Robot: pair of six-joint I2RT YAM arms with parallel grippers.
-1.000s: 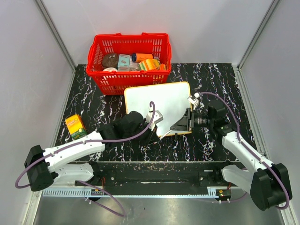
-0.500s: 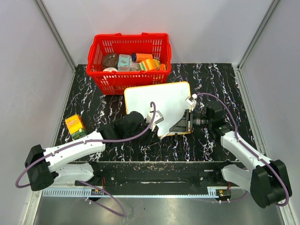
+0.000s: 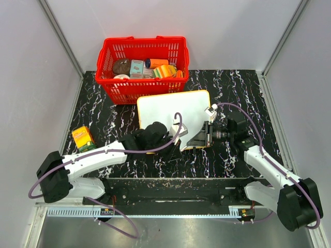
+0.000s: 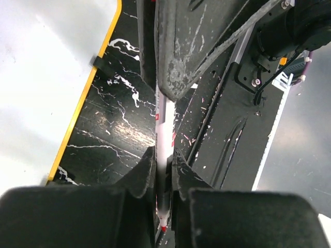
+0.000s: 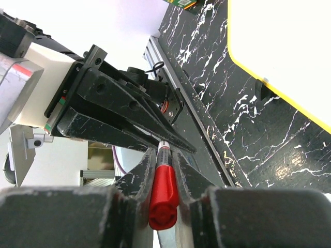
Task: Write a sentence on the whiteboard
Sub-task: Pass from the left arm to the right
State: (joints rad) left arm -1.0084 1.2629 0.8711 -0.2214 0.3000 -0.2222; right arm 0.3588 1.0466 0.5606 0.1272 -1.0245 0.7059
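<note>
**Two arms, one marker, a board not yet written on**

My left jaws are closed narrow on the white barrel of the marker (image 4: 163,129). My right jaws, nose to nose with them, pinch its red cap (image 5: 163,194). The pen's long axis runs straight from one pair to the other. The whiteboard (image 3: 168,106) lies flat on the surface (image 3: 103,113) just beyond both pairs, left of the left jaws and right of the right. No sentence shows on it. I judge the cap must pull off along that axis, and the left arm, keeping the barrel, is better placed to write.
</note>
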